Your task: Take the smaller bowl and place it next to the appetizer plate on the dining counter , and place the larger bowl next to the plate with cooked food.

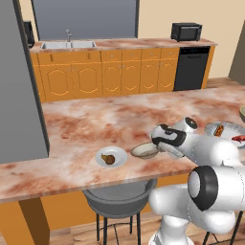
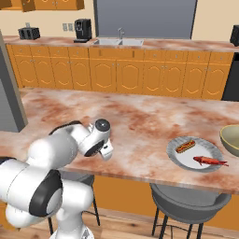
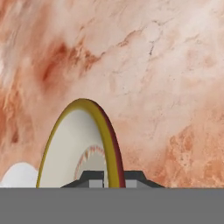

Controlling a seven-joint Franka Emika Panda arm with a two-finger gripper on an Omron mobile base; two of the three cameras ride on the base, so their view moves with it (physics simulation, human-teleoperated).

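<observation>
My gripper [image 1: 154,146] is shut on the rim of the smaller bowl [image 1: 144,151], a shallow beige bowl held low over the dining counter [image 1: 95,119], just right of the small appetizer plate [image 1: 119,154] that carries a drumstick. In the hand view the bowl [image 3: 74,148] stands on edge, its yellowish rim pinched in my gripper [image 3: 113,177], and a bit of the white plate [image 3: 19,176] shows at lower left. Whether the bowl touches the stone I cannot tell. The larger bowl [image 2: 230,139], olive with a yellow rim, sits at the far right beside the plate with cooked food [image 2: 196,161].
Grey stools [image 1: 118,197] stand under the counter's near edge. A grey pillar [image 1: 19,86] rises at the left end. Orange wall cabinets with a sink [image 1: 67,45], a microwave [image 1: 186,31] and a dark dishwasher [image 1: 191,68] line the far wall.
</observation>
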